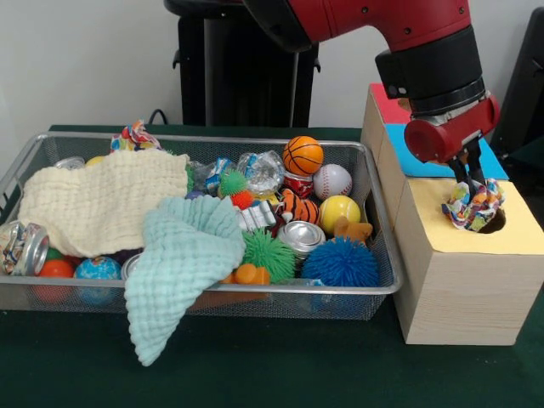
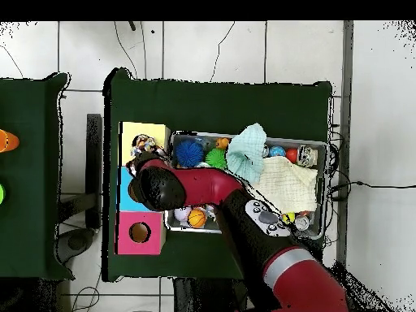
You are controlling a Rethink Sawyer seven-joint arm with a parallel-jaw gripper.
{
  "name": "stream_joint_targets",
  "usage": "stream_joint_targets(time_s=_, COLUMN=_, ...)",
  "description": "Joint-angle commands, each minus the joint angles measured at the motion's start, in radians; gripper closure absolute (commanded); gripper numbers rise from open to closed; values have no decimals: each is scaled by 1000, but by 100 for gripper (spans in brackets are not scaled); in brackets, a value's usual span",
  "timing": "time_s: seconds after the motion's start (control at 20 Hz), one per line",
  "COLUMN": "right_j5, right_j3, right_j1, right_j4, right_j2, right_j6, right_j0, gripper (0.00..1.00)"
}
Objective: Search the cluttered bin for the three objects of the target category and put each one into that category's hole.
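Bin: we saw the wire-mesh tray [image 1: 374, 289] left of the wooden box [image 1: 463, 293], crammed with balls, cans and cloths.
Cream cloth: it lay over the tray's left half [image 1: 102, 204].
Bundle in bin: a knotted fabric bundle [image 1: 134, 136] sat at the tray's far rim, just behind the cream cloth.
Teal cloth: it spilled over the tray's front rim [image 1: 183, 272].
Basketball: a small one [image 1: 303, 155] sat near the tray's far right corner.
Gripper: we watched it [image 1: 469, 180] above the box's yellow top, pinching a second fabric bundle [image 1: 473, 206].
Held bundle: it hung right at the hole [image 1: 493, 223] in the yellow panel.
Overhead: the arm [image 2: 203, 188] reached across the tray to the box.
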Motion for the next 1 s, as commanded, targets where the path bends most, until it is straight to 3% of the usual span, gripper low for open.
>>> stream_joint_targets(time_s=0.05, right_j5=-90, right_j3=-2, right_j1=128, right_j4=-17, right_j2=7, right_j6=213, right_j0=-6, gripper=100)
stream_joint_targets(time_s=0.6, right_j5=-131, right_j3=-36, right_j1=173, right_j4=-36, right_j2=24, right_j6=173, right_j0=-33, gripper=100)
stream_joint_targets(time_s=1.0, right_j5=-72, right_j3=-29, right_j1=134, right_j4=-7, right_j2=-18, right_j6=167, right_j0=-7, gripper=100)
